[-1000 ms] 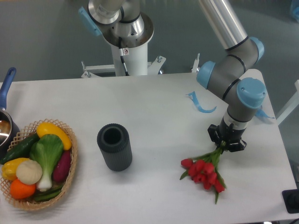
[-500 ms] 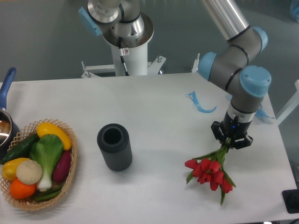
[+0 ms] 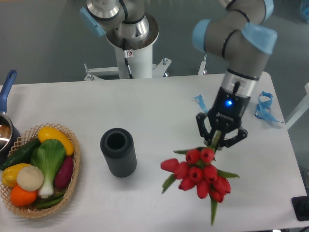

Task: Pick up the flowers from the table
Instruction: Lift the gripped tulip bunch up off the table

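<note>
The flowers (image 3: 198, 175), a bunch of red tulip buds with green leaves, hang in the air above the right part of the white table (image 3: 159, 106). Their stems run up into my gripper (image 3: 218, 140), which is shut on them just above the buds. The buds look larger than before, so they are raised toward the camera. The stems are mostly hidden by the gripper's fingers.
A dark grey ribbed cylinder vase (image 3: 118, 152) stands upright left of the flowers. A wicker basket (image 3: 72, 181) with toy vegetables sits at the front left, a pot (image 3: 6, 130) at the left edge. Blue ribbon scraps (image 3: 205, 106) (image 3: 264, 107) lie at the back right.
The arm has risen and swung left, lifting the flowers off the table. The bunch hangs higher and further left than before.
</note>
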Controlling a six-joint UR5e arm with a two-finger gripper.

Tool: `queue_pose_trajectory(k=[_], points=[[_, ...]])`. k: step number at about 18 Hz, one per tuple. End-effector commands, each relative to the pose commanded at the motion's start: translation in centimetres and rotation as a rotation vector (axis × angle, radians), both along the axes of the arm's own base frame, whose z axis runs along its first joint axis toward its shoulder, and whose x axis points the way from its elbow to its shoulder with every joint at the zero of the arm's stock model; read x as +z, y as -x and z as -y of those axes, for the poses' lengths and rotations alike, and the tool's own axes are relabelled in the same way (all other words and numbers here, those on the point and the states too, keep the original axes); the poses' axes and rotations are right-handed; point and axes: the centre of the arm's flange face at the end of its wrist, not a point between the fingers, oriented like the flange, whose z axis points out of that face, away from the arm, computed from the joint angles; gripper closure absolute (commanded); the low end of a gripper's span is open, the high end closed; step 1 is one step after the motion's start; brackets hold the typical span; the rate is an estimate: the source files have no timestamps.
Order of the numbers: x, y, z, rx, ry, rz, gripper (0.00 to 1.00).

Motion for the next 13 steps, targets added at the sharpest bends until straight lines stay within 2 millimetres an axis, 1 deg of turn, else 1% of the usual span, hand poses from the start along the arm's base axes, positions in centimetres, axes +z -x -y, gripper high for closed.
queue_pose_trajectory(k=[2,4,8,13], points=[[0.6,0.2,0.0,-0.007,-0.033,0.007,0.87],[0.7,0.8,0.8,0.000,-0.061,0.022,0.87],[0.8,1.4,1.7,0.007,-0.083,0.028,0.87],[1.2,1.5,1.7,0.010,-0.086,0.023,0.87]])
